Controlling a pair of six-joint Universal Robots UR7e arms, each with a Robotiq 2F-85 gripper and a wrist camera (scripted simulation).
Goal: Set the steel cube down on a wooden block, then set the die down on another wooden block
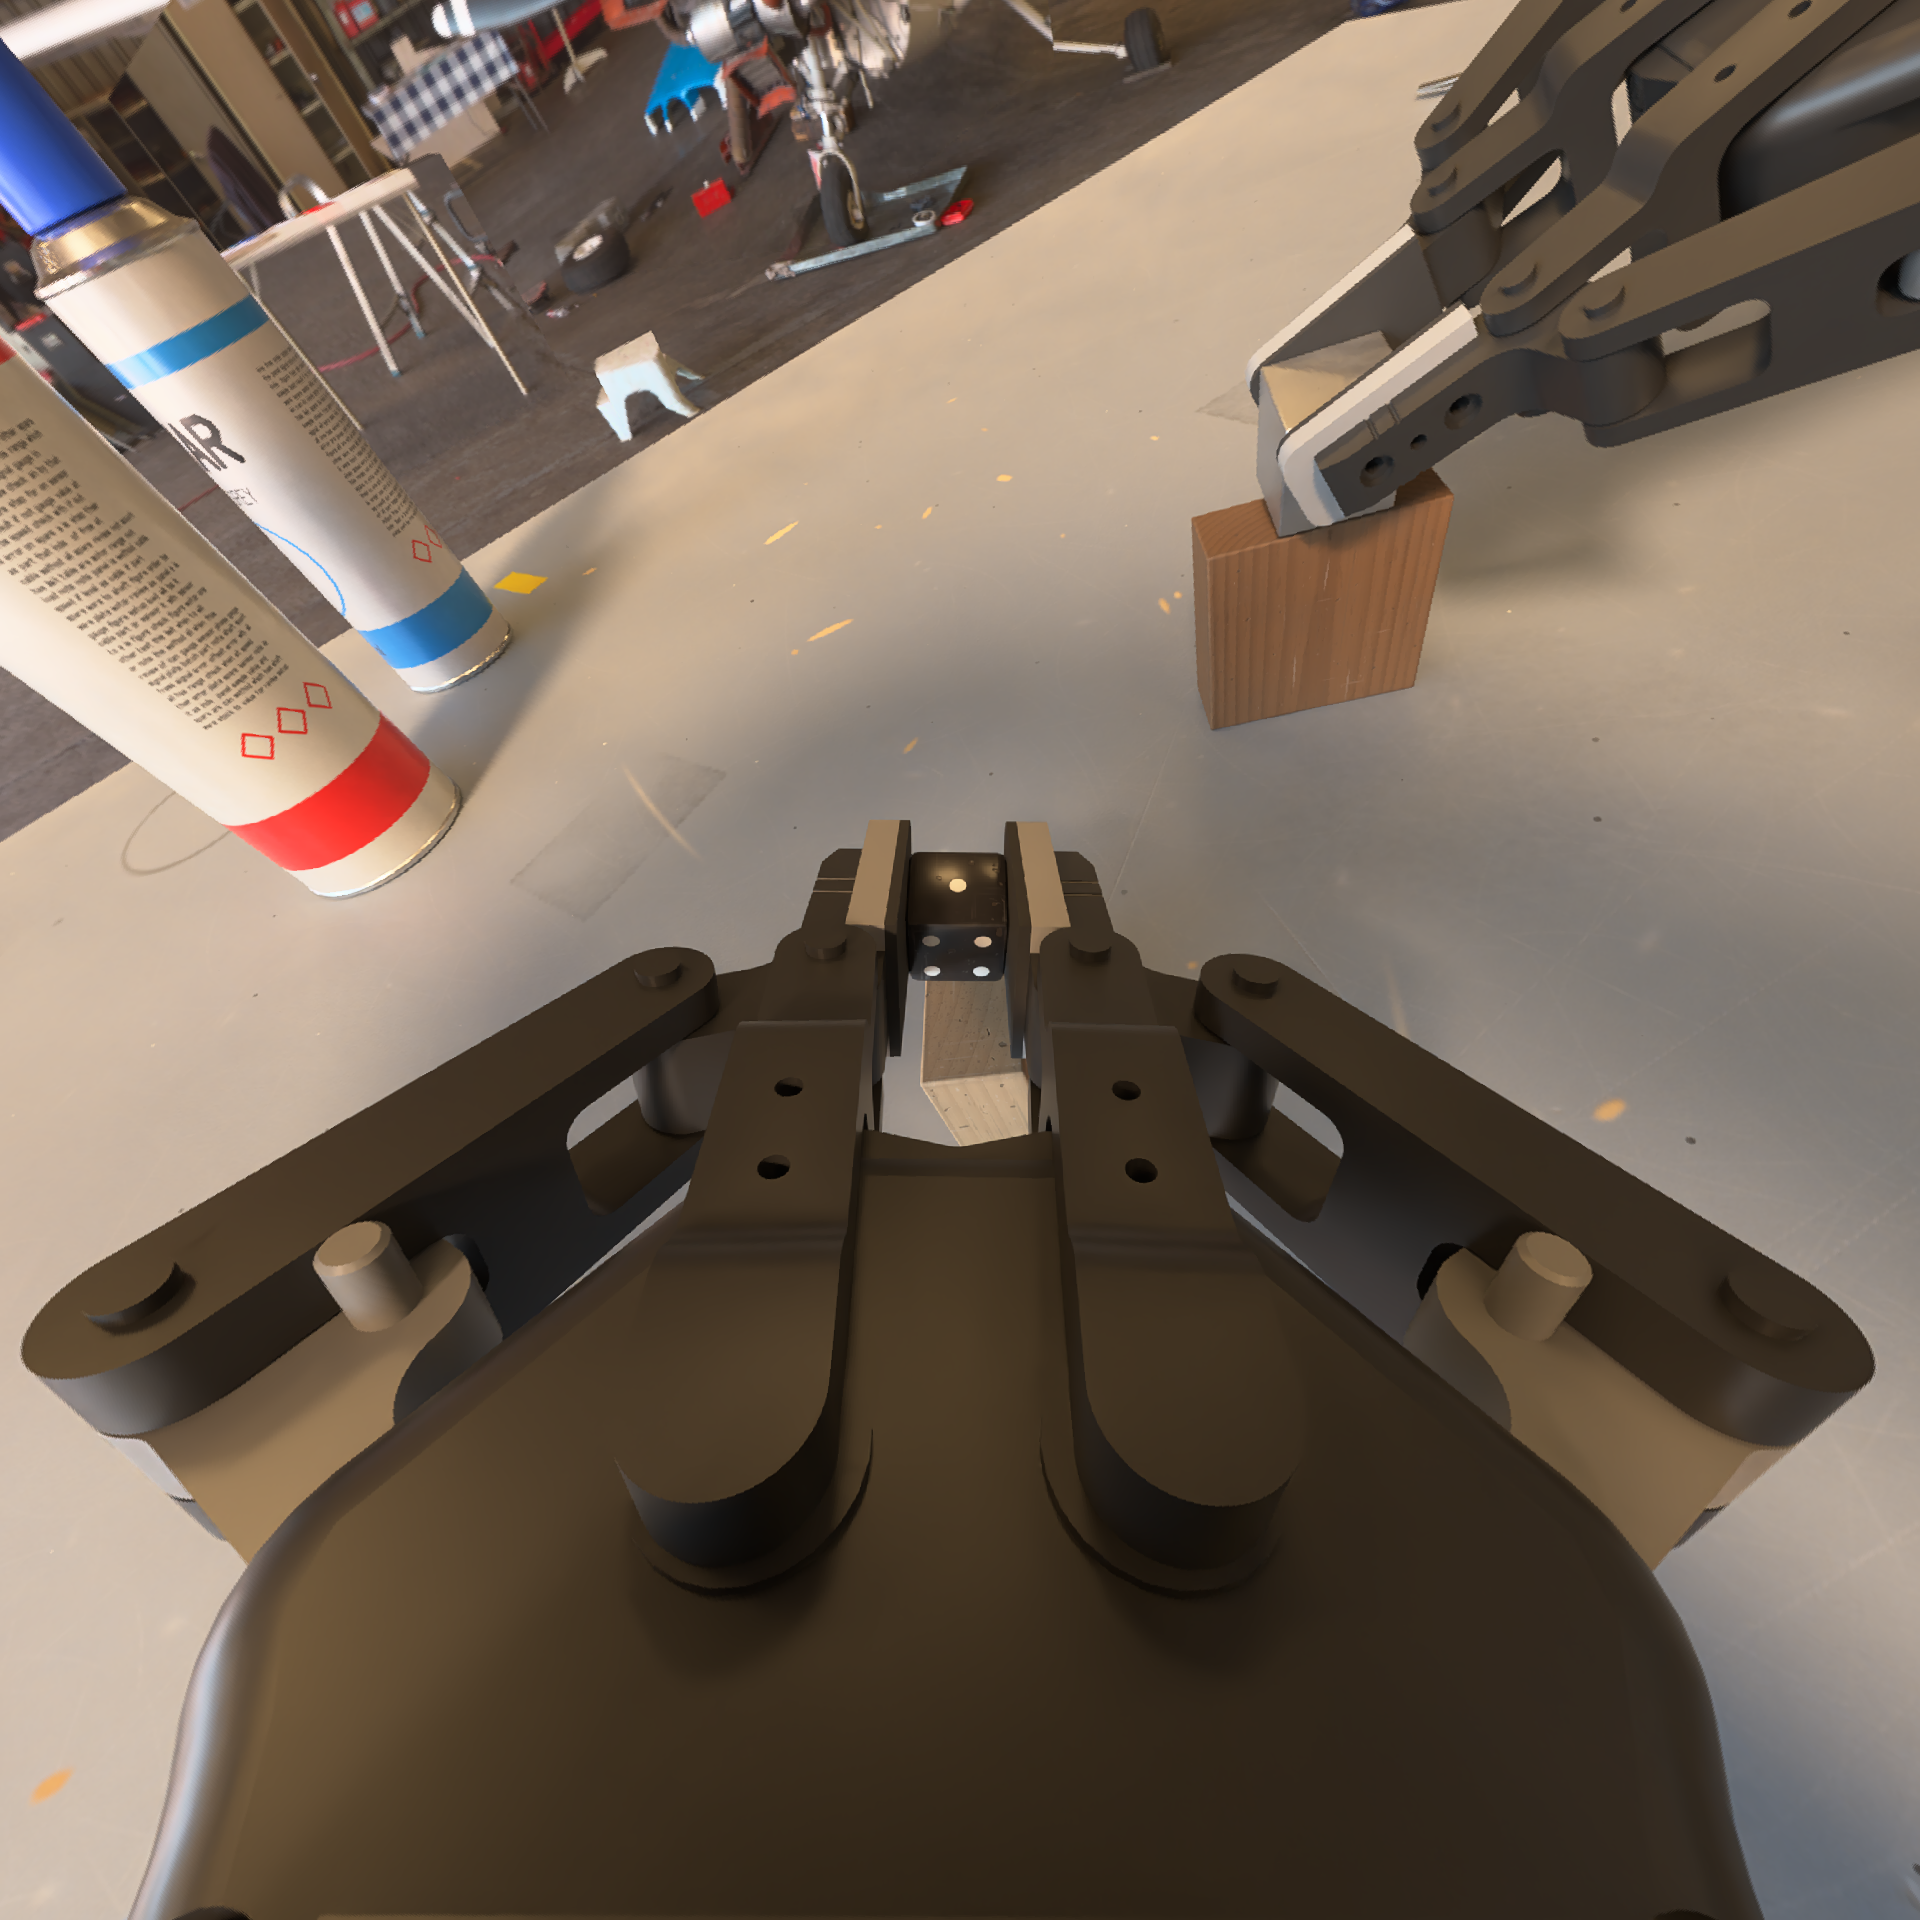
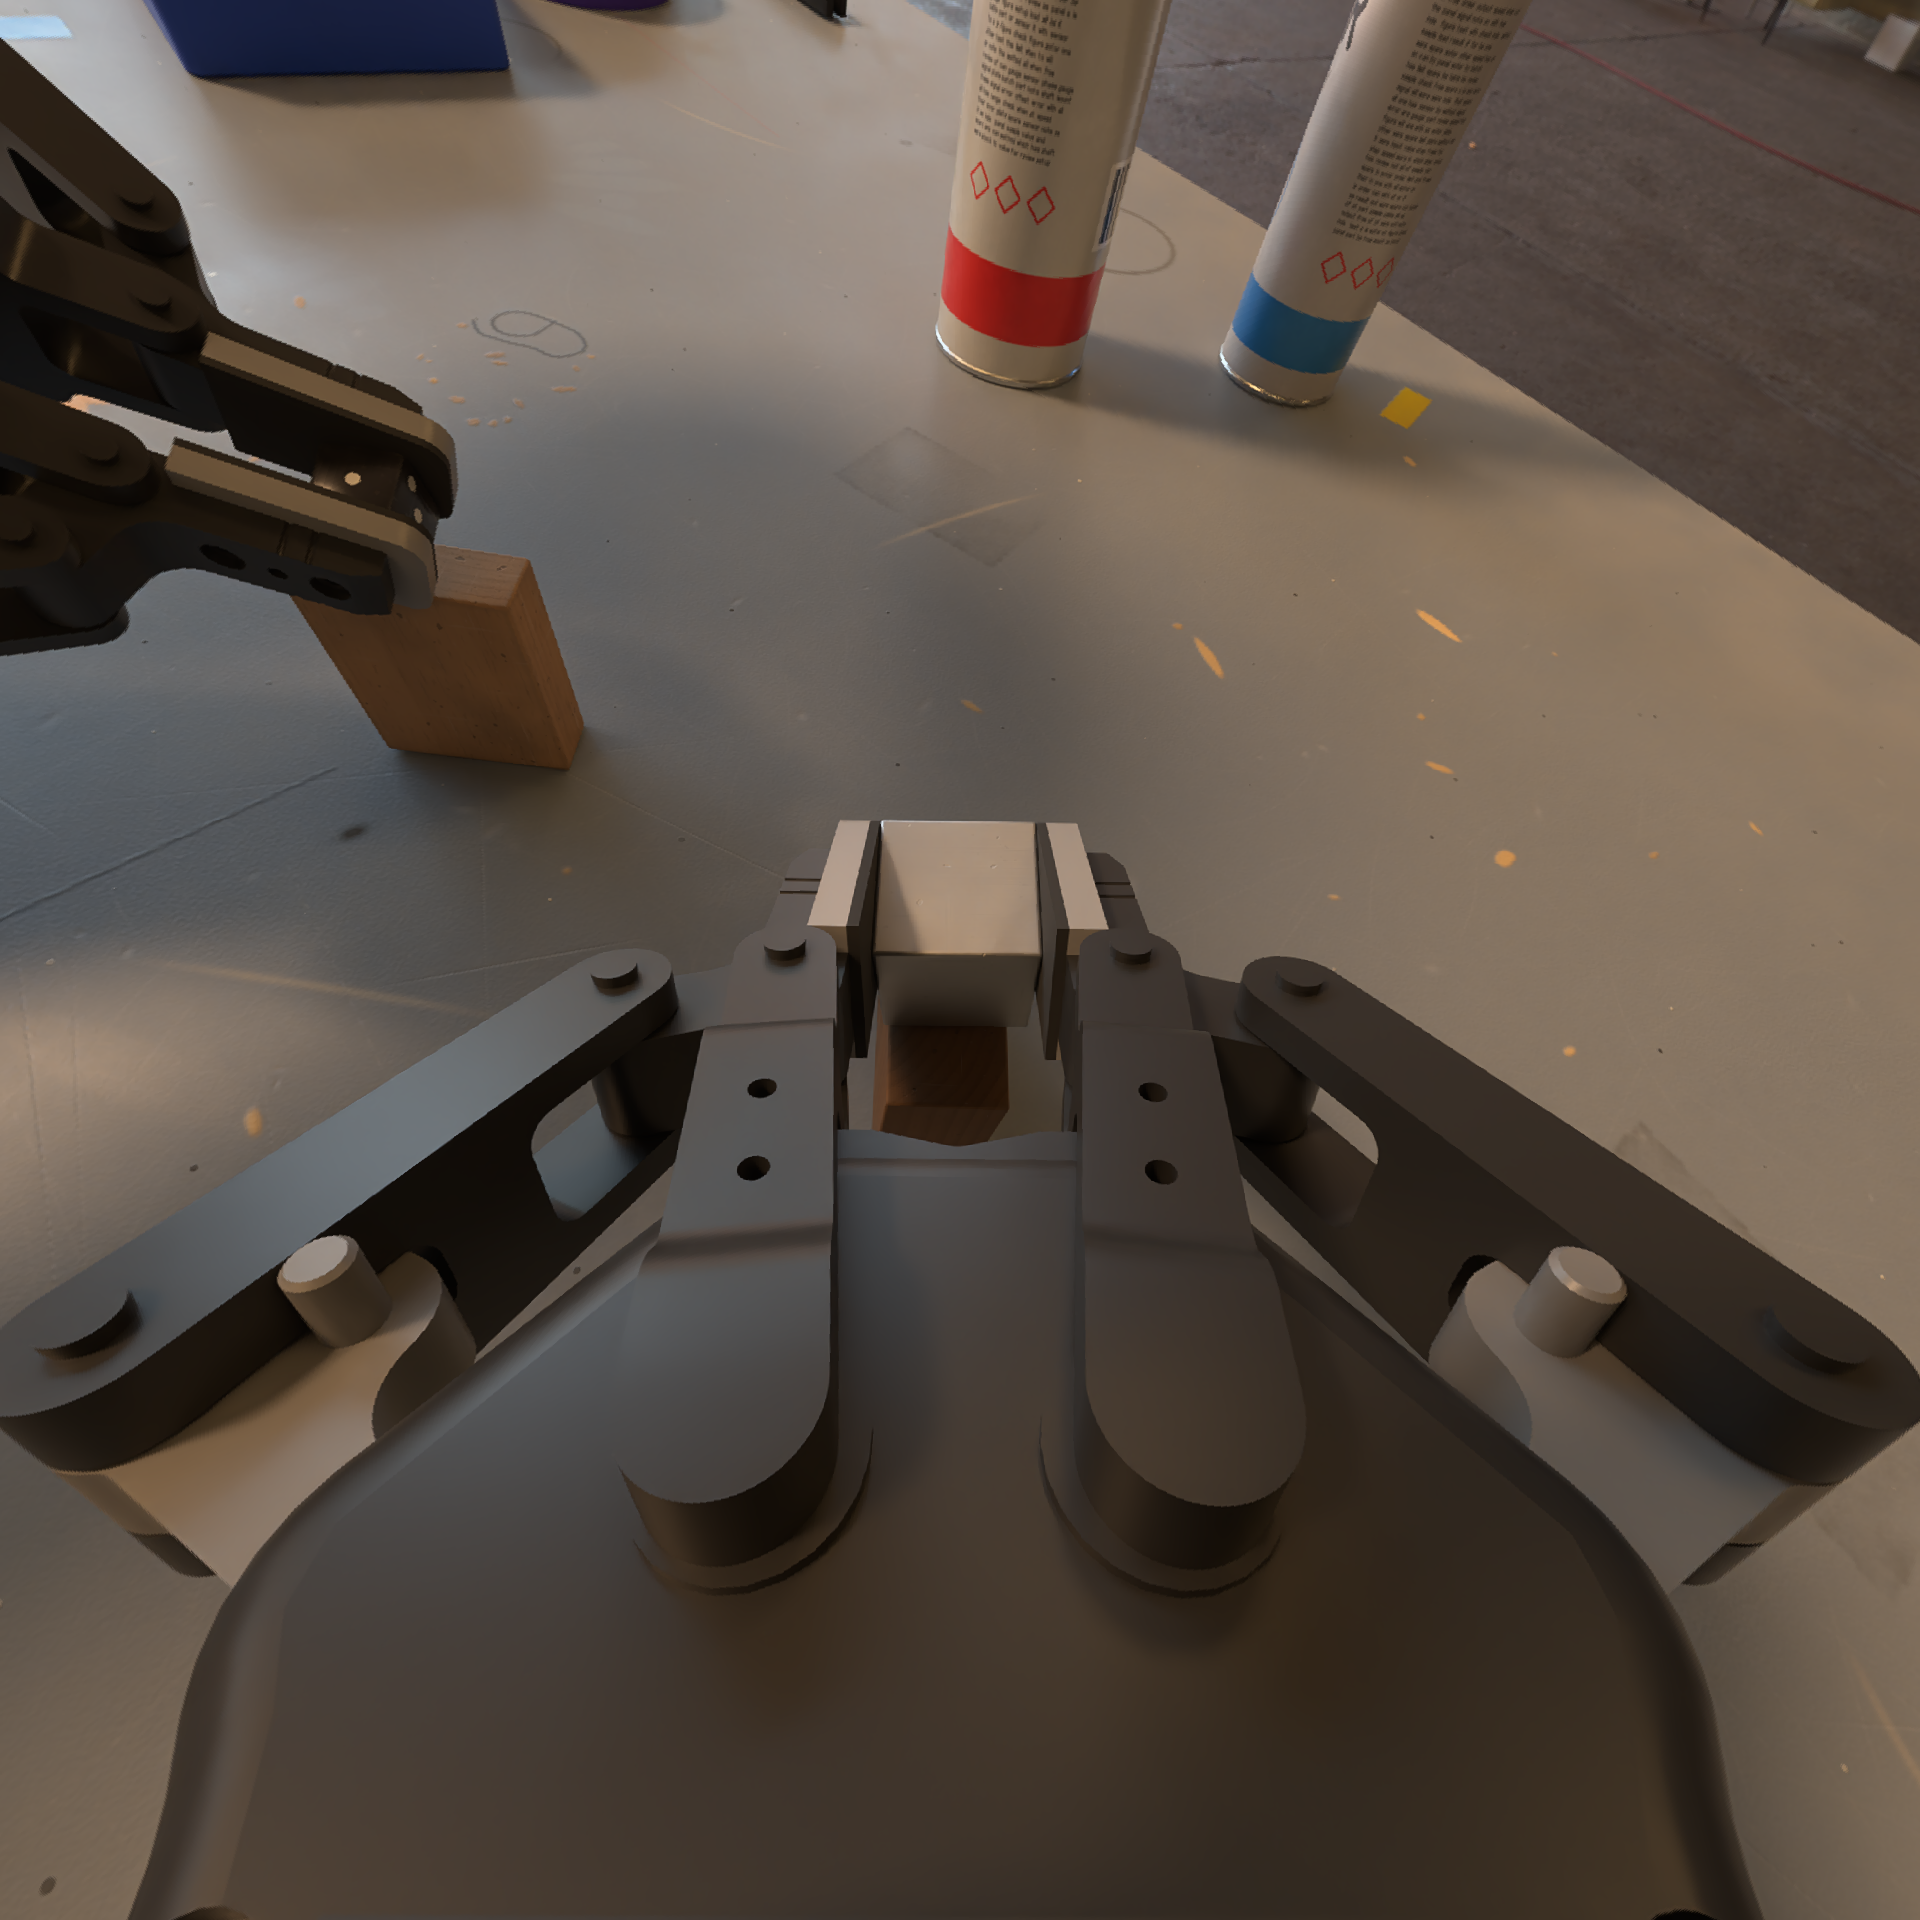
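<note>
My left gripper (image 1: 957, 883) is shut on a black die (image 1: 957, 920) with white pips, right over a pale wooden block (image 1: 971, 1060) seen between the fingers. My right gripper (image 2: 957, 883) is shut on the steel cube (image 2: 957, 914), over a darker wooden block (image 2: 940, 1081). In the left wrist view the right gripper (image 1: 1314, 447) holds the steel cube (image 1: 1309, 384) against the top of the reddish wooden block (image 1: 1314, 613). In the right wrist view the left gripper (image 2: 400, 509) holds the die (image 2: 353, 480) at the top of the pale block (image 2: 468, 665).
Two tall spray cans stand on the grey table: one with a red band (image 1: 208, 675) (image 2: 1023, 208), one with a blue band (image 1: 301, 457) (image 2: 1340, 208). A blue box (image 2: 322, 31) sits at the far edge. The table edge (image 1: 582, 499) runs behind the cans.
</note>
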